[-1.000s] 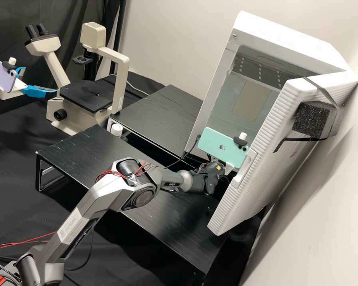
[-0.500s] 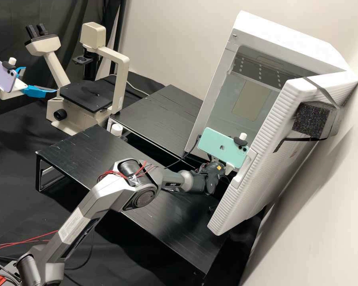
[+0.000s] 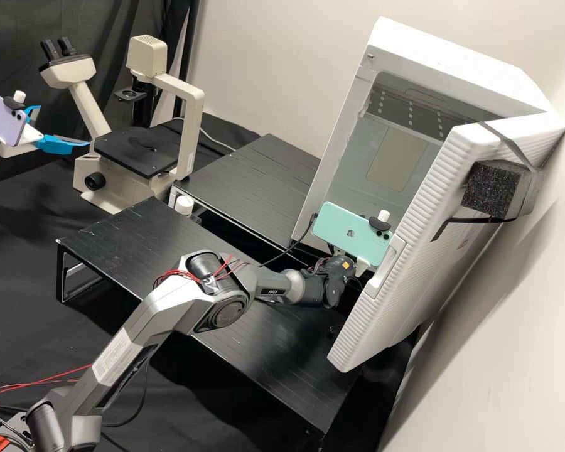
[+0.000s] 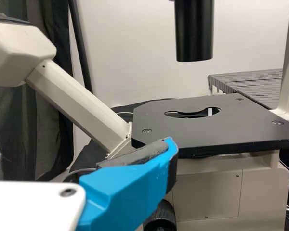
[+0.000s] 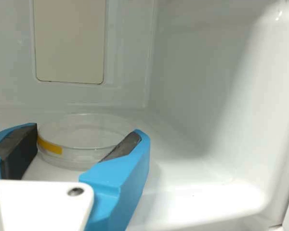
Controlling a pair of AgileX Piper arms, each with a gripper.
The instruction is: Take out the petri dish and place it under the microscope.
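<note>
Right gripper [image 3: 361,266]: inside the open white cabinet [image 3: 395,47] at right; fingers apart, one each side of the dish; contact with it impossible to tell.
Petri dish [image 5: 86,132]: clear, yellow-marked, flat on the cabinet floor.
Left gripper [image 3: 64,126]: spread wide, at far left near the microscope [image 3: 191,135].
Stage [image 3: 135,150]: black, level, under the dark cylinder [image 4: 194,31].
</note>
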